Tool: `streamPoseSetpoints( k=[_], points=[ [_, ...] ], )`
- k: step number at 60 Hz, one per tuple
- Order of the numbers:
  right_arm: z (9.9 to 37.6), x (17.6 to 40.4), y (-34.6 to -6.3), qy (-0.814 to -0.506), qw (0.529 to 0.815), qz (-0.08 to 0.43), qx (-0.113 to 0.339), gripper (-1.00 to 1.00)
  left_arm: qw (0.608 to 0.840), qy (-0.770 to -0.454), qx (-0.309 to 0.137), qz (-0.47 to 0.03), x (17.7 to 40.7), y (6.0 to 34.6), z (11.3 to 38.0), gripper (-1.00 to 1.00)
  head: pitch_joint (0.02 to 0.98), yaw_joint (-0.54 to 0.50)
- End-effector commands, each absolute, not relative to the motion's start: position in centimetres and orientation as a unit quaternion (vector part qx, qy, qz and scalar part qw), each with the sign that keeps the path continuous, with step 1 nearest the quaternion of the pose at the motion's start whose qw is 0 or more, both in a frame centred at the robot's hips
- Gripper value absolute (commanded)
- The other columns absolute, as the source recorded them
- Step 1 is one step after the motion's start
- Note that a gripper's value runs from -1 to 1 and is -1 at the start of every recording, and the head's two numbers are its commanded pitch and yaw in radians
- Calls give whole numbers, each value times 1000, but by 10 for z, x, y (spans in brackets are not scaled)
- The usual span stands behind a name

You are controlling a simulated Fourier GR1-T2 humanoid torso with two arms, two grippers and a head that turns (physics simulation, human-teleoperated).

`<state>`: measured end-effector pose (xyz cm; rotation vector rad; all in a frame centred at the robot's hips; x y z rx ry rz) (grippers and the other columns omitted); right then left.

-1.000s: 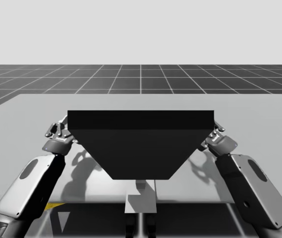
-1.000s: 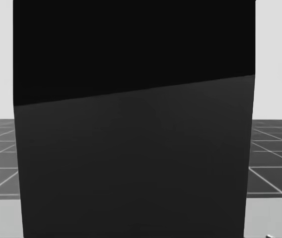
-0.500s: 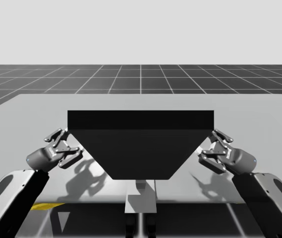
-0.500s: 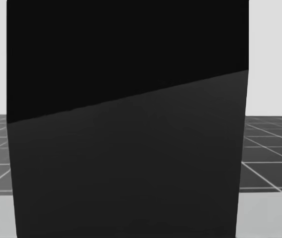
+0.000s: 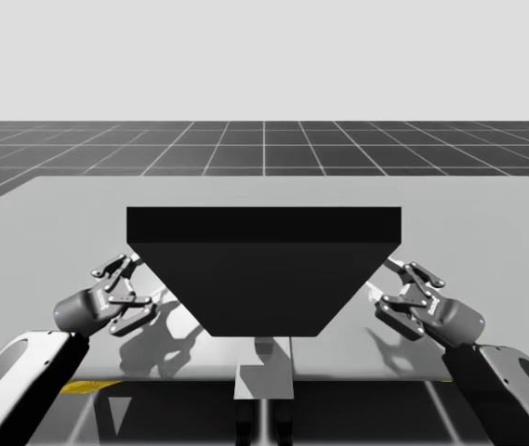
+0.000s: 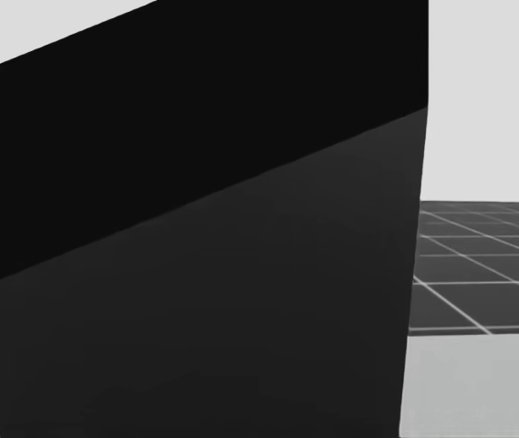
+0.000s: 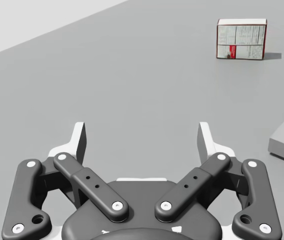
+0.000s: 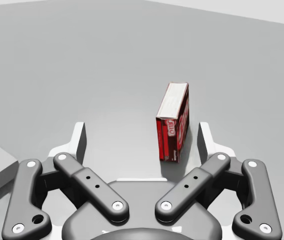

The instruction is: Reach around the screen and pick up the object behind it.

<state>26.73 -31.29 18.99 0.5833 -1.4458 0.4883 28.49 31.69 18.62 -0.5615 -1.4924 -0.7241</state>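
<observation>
The dark screen (image 6: 195,274) overruns the head view's top and bottom, hiding the table (image 6: 478,392) behind.

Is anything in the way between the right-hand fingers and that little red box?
Nothing visible. From the right wrist view, the red box stands upright on bare table just ahead of the right gripper, whose fingers are open. The black screen stands off to the side, between the two arms, not in that path.

The grey table (image 5: 59,214) bears a black screen (image 5: 264,269) and an upright red box (image 8: 173,122).
</observation>
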Motion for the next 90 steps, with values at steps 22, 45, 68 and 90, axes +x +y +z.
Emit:
streamPoseSetpoints(
  k=[22,45,68,90],
  points=[
    [156,328,-297,-623,728,196,208,-1000,636,-655,-246,-324,284,311,181,-1000,220,-96],
    [142,366,-266,-596,750,207,199,-1000,633,-657,-245,-328,284,309,179,-1000,237,-94],
    [122,390,-244,-567,768,211,211,-1000,630,-656,-242,-338,282,306,179,-1000,245,-94],
    [114,389,-269,-575,784,170,162,1000,628,-658,-232,-346,280,303,179,-1000,246,-92]
  ],
)
